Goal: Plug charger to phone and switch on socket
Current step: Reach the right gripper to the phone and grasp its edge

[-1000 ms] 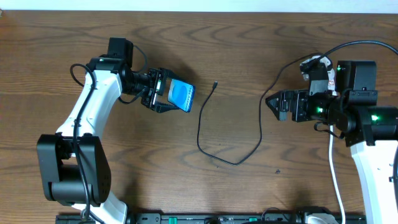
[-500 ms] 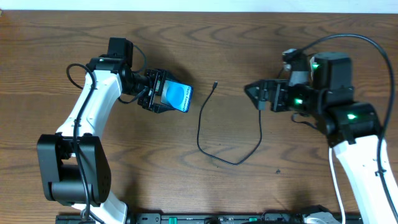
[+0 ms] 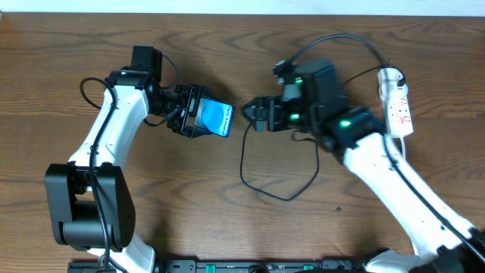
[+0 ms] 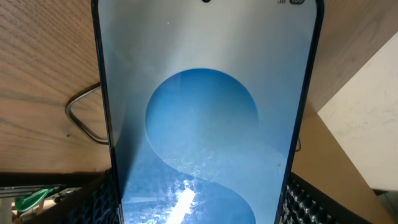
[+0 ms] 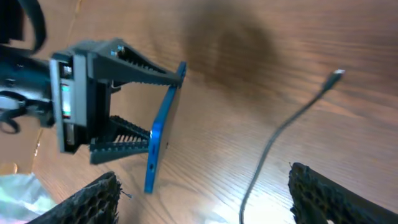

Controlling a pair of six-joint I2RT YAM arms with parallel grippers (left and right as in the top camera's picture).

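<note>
My left gripper (image 3: pixel 198 119) is shut on the phone (image 3: pixel 216 118), a blue-edged phone with a light blue screen, and holds it on edge above the table. The screen fills the left wrist view (image 4: pixel 205 112). In the right wrist view the phone (image 5: pixel 163 124) is edge-on in the left gripper (image 5: pixel 118 106). My right gripper (image 3: pixel 252 115) is open and empty just right of the phone; its fingers (image 5: pixel 205 199) are high above the charger cable (image 5: pixel 280 130). The small plug tip (image 5: pixel 337 73) lies on the wood. The cable loops across the table (image 3: pixel 244 163). The socket (image 3: pixel 395 102) lies at the far right.
The wooden table (image 3: pixel 189 212) carries only these things. The right arm (image 3: pixel 379 159) stretches across the right half, over part of the cable. A bend of dark cable (image 4: pixel 78 115) shows left of the phone in the left wrist view. A black rail (image 3: pixel 242 266) runs along the front edge.
My right arm has swung left from the table's right side to beside the phone, uncovering the socket. The left gripper has kept the phone, shifting it slightly.
</note>
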